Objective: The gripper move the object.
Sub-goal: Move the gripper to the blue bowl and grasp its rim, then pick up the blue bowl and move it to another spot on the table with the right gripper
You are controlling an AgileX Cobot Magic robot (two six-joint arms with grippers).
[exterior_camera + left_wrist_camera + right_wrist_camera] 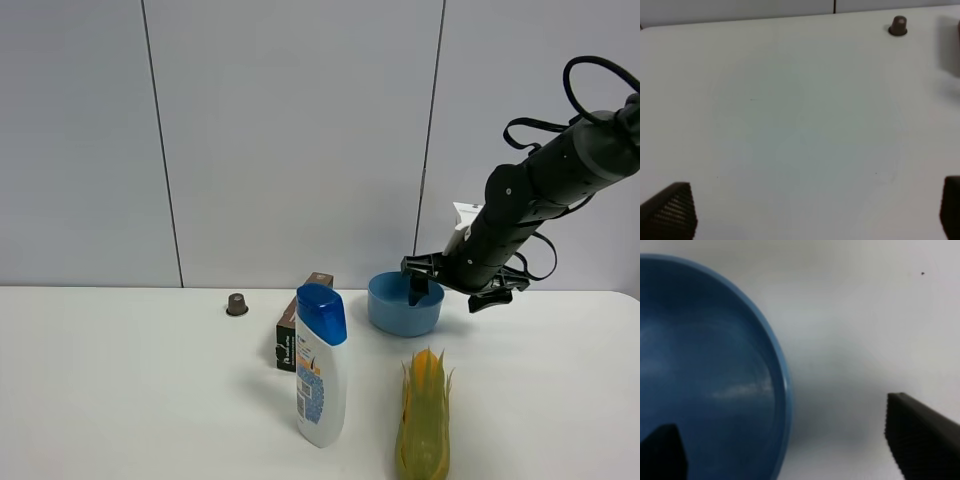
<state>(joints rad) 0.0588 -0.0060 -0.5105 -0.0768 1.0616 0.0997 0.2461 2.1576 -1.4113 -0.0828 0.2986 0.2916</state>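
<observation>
Corn cob (424,415): yellow-green, lying at the front of the white table (120,400), tip pointing toward the back wall.
Shampoo bottle (320,365): white with a blue cap, upright, just left of the corn cob and not touching it.
Brown box (298,335): dark, behind the shampoo bottle and partly hidden by it.
Capsule (237,303): small, brown, alone on the table left of the brown box, near the back edge.
Bowl (395,310): light blue, round, upright on the table behind the corn cob, right of the brown box and close to the wall. The right wrist view shows the smooth inside of the bowl (710,380), with nothing lying in the visible part.
Right gripper (425,280): reaches down from the right onto the near-right side of the bowl. Jaws are parted wide and straddle the rim, one finger over the inside and the other finger (920,440) outside over bare table. They are not closed on the wall (contact with the rim cannot be told).
Left gripper (810,210): seen in its wrist view only. Jaws are spread far apart with nothing between them, over bare table, with the capsule (898,26) well ahead.
</observation>
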